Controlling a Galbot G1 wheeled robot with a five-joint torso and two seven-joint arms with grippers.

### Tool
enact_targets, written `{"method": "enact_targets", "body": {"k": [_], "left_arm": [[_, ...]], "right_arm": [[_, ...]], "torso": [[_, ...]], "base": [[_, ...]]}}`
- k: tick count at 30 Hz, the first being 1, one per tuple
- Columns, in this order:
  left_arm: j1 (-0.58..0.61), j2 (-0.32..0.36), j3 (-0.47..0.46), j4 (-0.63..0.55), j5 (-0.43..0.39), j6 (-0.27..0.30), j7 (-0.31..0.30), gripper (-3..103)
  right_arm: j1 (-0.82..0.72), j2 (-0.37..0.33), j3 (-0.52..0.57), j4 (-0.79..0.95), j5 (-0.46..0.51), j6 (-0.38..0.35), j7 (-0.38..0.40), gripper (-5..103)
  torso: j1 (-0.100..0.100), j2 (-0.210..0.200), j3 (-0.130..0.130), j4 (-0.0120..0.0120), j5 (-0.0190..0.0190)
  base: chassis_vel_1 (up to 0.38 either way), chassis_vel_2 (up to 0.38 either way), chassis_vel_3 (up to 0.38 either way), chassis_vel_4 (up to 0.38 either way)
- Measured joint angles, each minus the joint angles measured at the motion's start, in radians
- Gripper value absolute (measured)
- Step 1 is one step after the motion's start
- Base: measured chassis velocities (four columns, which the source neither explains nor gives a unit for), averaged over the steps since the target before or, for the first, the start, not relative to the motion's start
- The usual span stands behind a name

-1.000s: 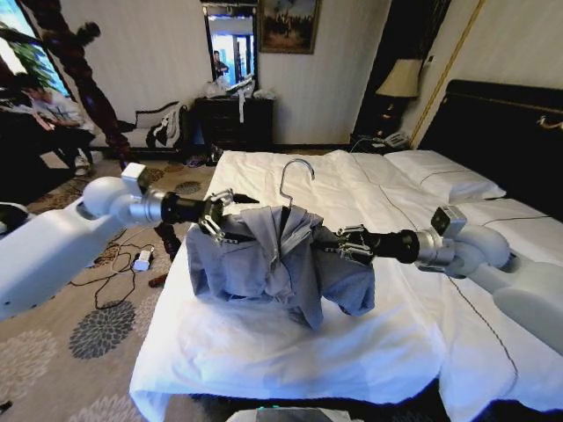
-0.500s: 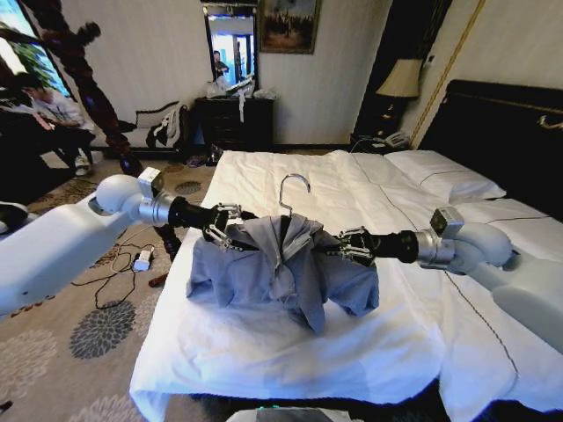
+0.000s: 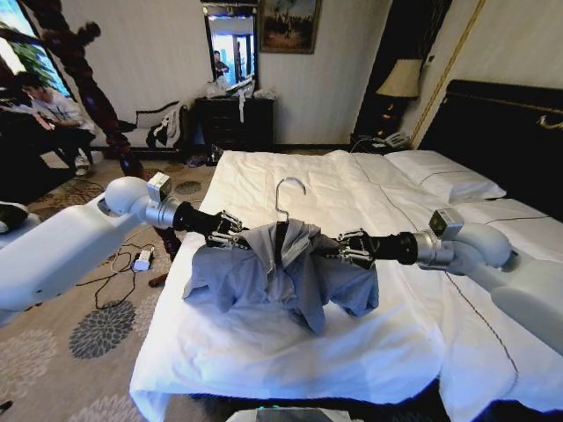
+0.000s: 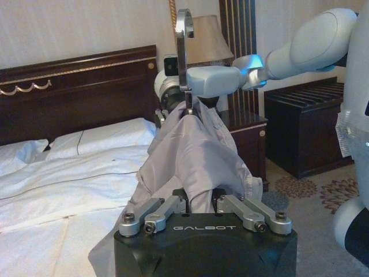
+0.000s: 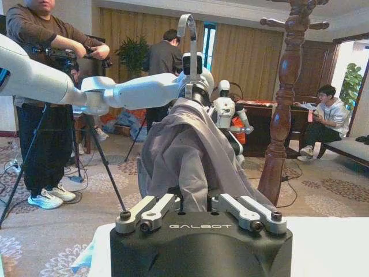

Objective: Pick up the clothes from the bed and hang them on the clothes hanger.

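The pale blue-grey clothes hang draped over the clothes hanger, whose silvery hook stands up above the collar. The wire arms are hidden under the fabric. The shirt's lower folds rest on the white sheet of the bed. My left gripper is shut on the shirt's left shoulder, and my right gripper is shut on the opposite shoulder. In the left wrist view the fingers close into the clothes under the hook. The right wrist view shows the same grip on the clothes.
White pillows and a dark headboard lie at the right. A carved wooden post stands beside the bed. Cables and a small device lie on the carpet at the left. A lamp stands on the nightstand.
My left gripper has moved right and slightly down, closer to the right one. The shirt has spread slightly wider and the hook has sunk a little and shifted left.
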Motion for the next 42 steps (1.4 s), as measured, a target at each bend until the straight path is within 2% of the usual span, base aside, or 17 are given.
{"method": "enact_targets", "body": {"k": [14, 15, 16, 19, 21, 24, 25, 28, 29, 31, 32, 33, 35, 36, 37, 38, 42], "left_arm": [[-0.007, -0.017, 0.010, 0.004, 0.002, -0.002, 0.011, 16], [-0.007, -0.018, 0.011, 0.004, 0.003, -0.002, 0.014, 16], [-0.007, -0.018, 0.011, 0.004, 0.003, -0.002, 0.014, 16], [-0.001, -0.019, 0.013, 0.008, 0.008, -0.003, 0.023, 16], [0.000, -0.019, 0.013, 0.009, 0.009, -0.003, 0.024, 16], [0.011, -0.021, 0.012, 0.020, 0.016, -0.004, 0.029, 16], [0.016, -0.021, 0.011, 0.024, 0.018, -0.005, 0.030, 16], [0.029, -0.021, 0.005, 0.032, 0.023, -0.006, 0.035, 16], [0.035, -0.021, 0.002, 0.037, 0.026, -0.006, 0.035, 16], [0.041, -0.020, -0.002, 0.043, 0.030, -0.007, 0.035, 16], [0.045, -0.019, -0.006, 0.049, 0.031, -0.008, 0.033, 16], [0.048, -0.018, -0.010, 0.053, 0.030, -0.008, 0.028, 16], [0.050, -0.017, -0.013, 0.055, 0.027, -0.008, 0.025, 16], [0.051, -0.016, -0.015, 0.057, 0.020, -0.008, 0.021, 16], [0.052, -0.016, -0.017, 0.058, 0.011, -0.007, 0.017, 16], [0.053, -0.016, -0.018, 0.060, -0.003, -0.005, 0.011, 16], [0.065, -0.017, -0.035, 0.070, -0.038, 0.001, -0.003, 16]], "right_arm": [[0.013, -0.003, 0.007, 0.005, 0.013, 0.018, 0.012, 14], [0.013, -0.003, 0.009, 0.006, 0.016, 0.021, 0.014, 19], [0.013, -0.003, 0.009, 0.006, 0.016, 0.021, 0.014, 19], [0.013, -0.003, 0.011, 0.006, 0.028, 0.028, 0.022, 35], [0.013, -0.003, 0.011, 0.006, 0.031, 0.029, 0.024, 35], [0.013, -0.004, 0.012, 0.004, 0.054, 0.040, 0.031, 41], [0.013, -0.004, 0.012, 0.004, 0.068, 0.044, 0.032, 58], [0.013, -0.004, 0.012, 0.003, 0.105, 0.053, 0.033, 58], [0.013, -0.004, 0.012, 0.003, 0.123, 0.059, 0.033, 68], [0.012, -0.004, 0.012, 0.001, 0.145, 0.071, 0.033, 68], [0.010, -0.004, 0.010, 0.000, 0.170, 0.085, 0.033, 79], [0.009, -0.003, 0.009, -0.001, 0.195, 0.095, 0.033, 85], [0.008, -0.003, 0.009, -0.001, 0.205, 0.099, 0.033, 85], [0.008, -0.003, 0.008, -0.001, 0.217, 0.104, 0.033, 90], [0.008, -0.003, 0.008, -0.002, 0.222, 0.109, 0.033, 90], [0.009, -0.003, 0.008, -0.002, 0.230, 0.115, 0.034, 98], [0.010, -0.004, 0.010, 0.006, 0.274, 0.126, 0.057, 100]], "torso": [[0.000, 0.000, 0.000, 0.0001, 0.0003], [0.000, 0.000, 0.000, 0.0000, -0.0002], [0.000, 0.000, 0.000, 0.0000, -0.0002], [0.000, 0.000, 0.000, -0.0001, 0.0000], [0.000, 0.000, 0.000, 0.0000, 0.0000], [0.000, 0.000, 0.000, -0.0001, 0.0000], [0.000, 0.000, 0.000, 0.0000, 0.0000], [0.000, 0.000, 0.000, -0.0001, 0.0000], [0.000, 0.000, 0.000, 0.0000, 0.0000], [0.000, 0.000, 0.000, 0.0000, -0.0001], [0.000, 0.000, 0.000, 0.0000, -0.0001], [0.000, 0.000, 0.000, 0.0000, 0.0000], [0.000, 0.000, 0.000, 0.0000, 0.0000], [0.000, 0.000, 0.000, 0.0000, 0.0000], [0.000, 0.000, 0.000, 0.0000, 0.0000], [0.000, 0.000, 0.000, 0.0000, 0.0000], [0.000, 0.000, 0.000, 0.0000, 0.0000]], "base": [[0.000, 0.000, 0.000, 0.000], [0.000, 0.000, 0.000, 0.000], [0.000, 0.000, 0.000, 0.000], [0.000, 0.000, 0.000, 0.000], [0.000, 0.000, 0.000, 0.000], [0.000, 0.000, 0.000, 0.000], [0.000, 0.000, 0.000, 0.000], [0.000, 0.000, 0.000, 0.000], [0.000, 0.000, 0.000, 0.000], [0.000, 0.000, 0.000, 0.000], [0.000, 0.000, 0.000, 0.000], [0.000, 0.000, 0.000, 0.000], [0.000, 0.000, 0.000, 0.000], [0.000, 0.000, 0.000, 0.000], [0.000, 0.000, 0.000, 0.000], [0.000, 0.000, 0.000, 0.000], [0.000, 0.000, 0.000, 0.000]]}}
